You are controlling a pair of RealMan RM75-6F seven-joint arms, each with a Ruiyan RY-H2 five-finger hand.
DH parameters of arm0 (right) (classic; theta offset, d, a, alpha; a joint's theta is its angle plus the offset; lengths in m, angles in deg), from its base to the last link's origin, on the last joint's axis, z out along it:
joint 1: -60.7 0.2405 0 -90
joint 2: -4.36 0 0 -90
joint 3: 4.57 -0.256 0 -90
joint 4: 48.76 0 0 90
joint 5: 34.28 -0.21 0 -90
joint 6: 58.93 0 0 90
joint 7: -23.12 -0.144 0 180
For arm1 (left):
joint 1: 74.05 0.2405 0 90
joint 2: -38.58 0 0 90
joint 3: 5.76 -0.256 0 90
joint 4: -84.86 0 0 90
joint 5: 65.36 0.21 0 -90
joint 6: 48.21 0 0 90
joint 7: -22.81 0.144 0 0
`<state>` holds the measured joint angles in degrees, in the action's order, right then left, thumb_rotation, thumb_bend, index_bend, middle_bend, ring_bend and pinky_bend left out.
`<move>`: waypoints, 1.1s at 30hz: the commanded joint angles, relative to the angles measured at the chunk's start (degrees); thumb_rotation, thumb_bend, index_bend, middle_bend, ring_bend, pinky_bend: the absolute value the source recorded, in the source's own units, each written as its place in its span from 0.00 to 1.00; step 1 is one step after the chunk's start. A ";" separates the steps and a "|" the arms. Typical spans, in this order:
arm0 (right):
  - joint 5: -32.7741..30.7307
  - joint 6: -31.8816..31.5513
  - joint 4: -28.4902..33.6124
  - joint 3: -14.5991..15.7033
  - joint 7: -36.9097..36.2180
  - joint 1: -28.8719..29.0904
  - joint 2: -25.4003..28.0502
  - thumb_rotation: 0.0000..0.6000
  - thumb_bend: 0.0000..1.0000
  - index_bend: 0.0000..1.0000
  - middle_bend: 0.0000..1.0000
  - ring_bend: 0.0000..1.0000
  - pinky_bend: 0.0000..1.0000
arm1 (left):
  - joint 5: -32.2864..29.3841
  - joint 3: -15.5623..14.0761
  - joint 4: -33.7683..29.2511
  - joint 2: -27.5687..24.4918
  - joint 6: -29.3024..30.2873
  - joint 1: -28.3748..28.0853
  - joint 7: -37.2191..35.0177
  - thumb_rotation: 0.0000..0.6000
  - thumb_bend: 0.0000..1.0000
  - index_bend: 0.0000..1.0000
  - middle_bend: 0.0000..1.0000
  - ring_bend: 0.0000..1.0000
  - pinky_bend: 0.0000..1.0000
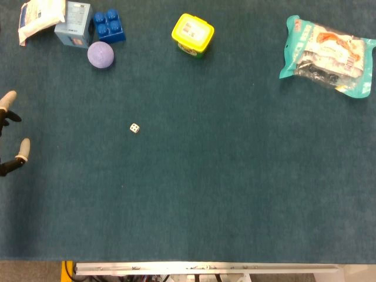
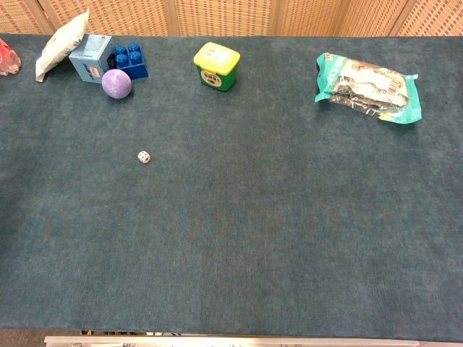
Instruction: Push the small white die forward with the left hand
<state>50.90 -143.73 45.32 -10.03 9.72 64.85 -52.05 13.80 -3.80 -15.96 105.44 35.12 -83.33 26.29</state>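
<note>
Left hand (image 1: 10,134) is barely in shot, folks: only two pale fingertips (image 1: 9,98) poke in at the left edge of the head view, one above the other, spread apart with nothing between them. The rest of that hand is cut off by the frame, and the chest view does not show it at all. Right hand is nowhere in either view.

Out to the right of those fingertips, well apart from them, sits one small white die (image 1: 134,127), alone on the dark teal table cover (image 1: 223,194), untouched, dark pips showing on its top face. It lies roughly level with the gap between the two fingertips.

Moving farther out, beyond the hand and a little to its right, there is one purple ball (image 1: 100,55). Just behind the ball, one blue toy brick (image 1: 108,26) with round studs, and beside it one light blue box (image 1: 74,23), tilted in the chest view. One white packet (image 1: 39,16) leans against that box on the side nearest the table's far left corner. That cluster is packed close, ball just beside brick and box.

Further right along the far edge, one yellow-lidded tub (image 1: 192,35) with a green base stands upright, well apart from the cluster. Way over at the far right, one teal snack bag (image 1: 326,56) lies flat, the thing farthest from the hand.
</note>
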 commanded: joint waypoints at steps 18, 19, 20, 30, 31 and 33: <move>-0.90 0.13 1.31 -1.51 2.11 1.18 0.45 1.00 0.44 0.15 0.34 0.29 0.33 | 5.49 -1.72 4.93 -2.68 -27.84 -15.55 -4.98 1.00 0.57 0.14 0.98 0.98 1.00; -0.98 0.16 1.32 -1.50 2.16 1.17 0.45 1.00 0.44 0.15 0.34 0.29 0.33 | 5.10 -1.68 5.07 -2.66 -29.64 -16.56 -5.03 1.00 0.61 0.14 1.00 0.99 1.00; -1.02 0.17 1.32 -1.50 2.21 1.17 0.44 1.00 0.44 0.15 0.34 0.29 0.33 | 4.63 -1.63 5.28 -2.59 -31.39 -17.54 -4.91 1.00 0.64 0.14 1.00 1.00 1.00; -1.47 0.39 1.08 -1.24 2.20 0.95 0.40 1.00 0.44 0.15 0.34 0.29 0.33 | -2.95 -1.51 5.75 -0.84 -44.18 -24.67 -0.88 1.00 0.71 0.14 1.00 1.00 1.00; -1.48 0.37 1.04 -1.22 2.15 0.92 0.39 1.00 0.44 0.15 0.34 0.29 0.33 | -3.43 -1.55 5.79 -0.58 -44.63 -25.00 -0.59 1.00 0.71 0.14 1.00 1.00 1.00; -1.50 0.26 0.90 -1.17 1.95 0.80 0.35 1.00 0.44 0.15 0.34 0.29 0.33 | -4.16 -1.77 5.86 0.10 -45.34 -25.65 0.38 1.00 0.71 0.14 1.00 1.00 1.00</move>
<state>49.41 -143.45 46.26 -11.22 11.71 65.68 -51.69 10.20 -5.42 -10.20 105.01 -9.68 -108.44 26.05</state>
